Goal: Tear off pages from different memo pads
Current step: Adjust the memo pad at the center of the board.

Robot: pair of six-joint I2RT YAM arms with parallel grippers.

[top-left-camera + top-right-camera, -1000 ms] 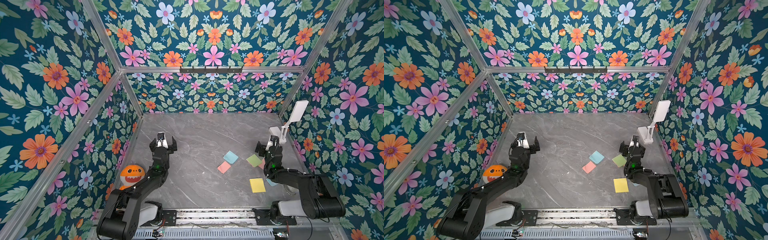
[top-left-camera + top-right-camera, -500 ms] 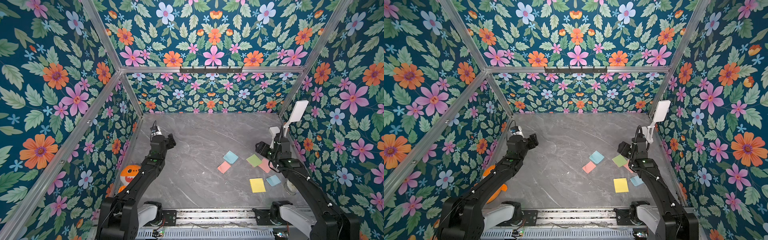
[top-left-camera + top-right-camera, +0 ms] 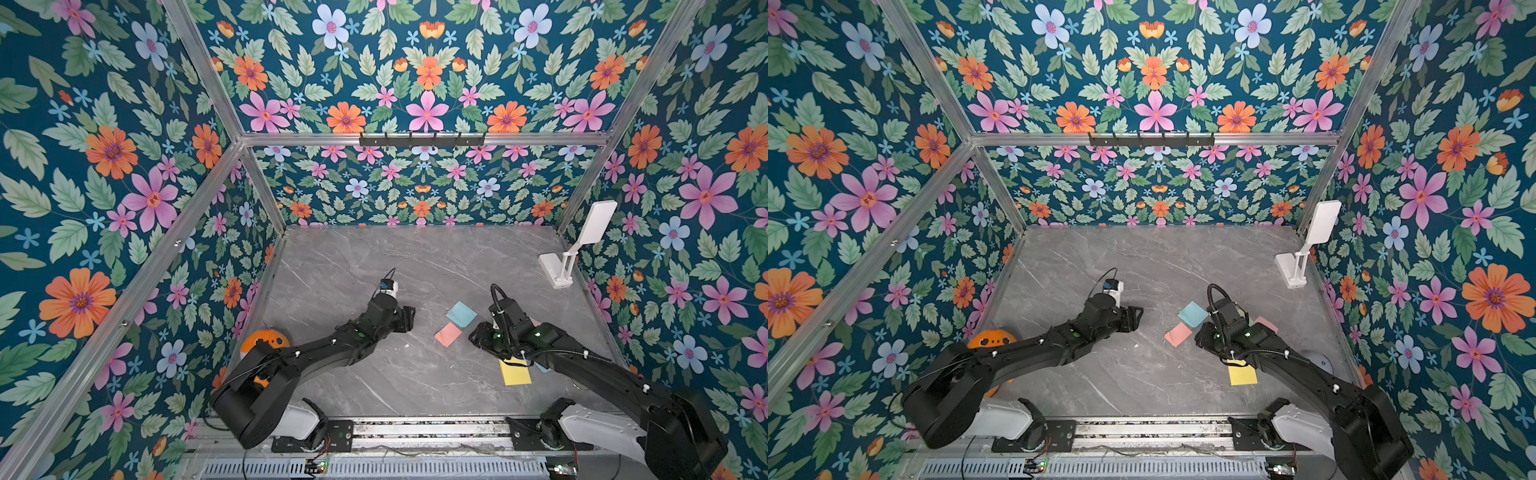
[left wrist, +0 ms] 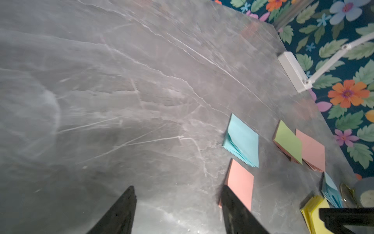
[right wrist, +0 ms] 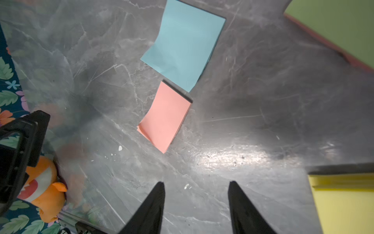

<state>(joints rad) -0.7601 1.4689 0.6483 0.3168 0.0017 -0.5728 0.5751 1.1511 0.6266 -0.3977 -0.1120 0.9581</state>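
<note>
Arms now inward: left pincer (image 4: 177,186) and right pincer (image 5: 196,182) half-open, empty, flanking corner-on pink memo pad (image 3: 448,334).

Place: robot lab test booth.
Walls: teal floral-print panels (image 3: 424,62) in silver aluminium frame bars (image 3: 291,139), at 9, 12 and 3 o'clock.
Base: grey marble-patterned counter (image 3: 374,257).
Mounting: slotted metal rail (image 3: 428,431) at 6 o'clock, carrying two black jointed robot arms (image 3: 332,353).

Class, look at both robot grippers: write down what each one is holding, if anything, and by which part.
Nothing is held. The left gripper and the right gripper both have their jaws apart over the bare table, with nothing between them.
</note>
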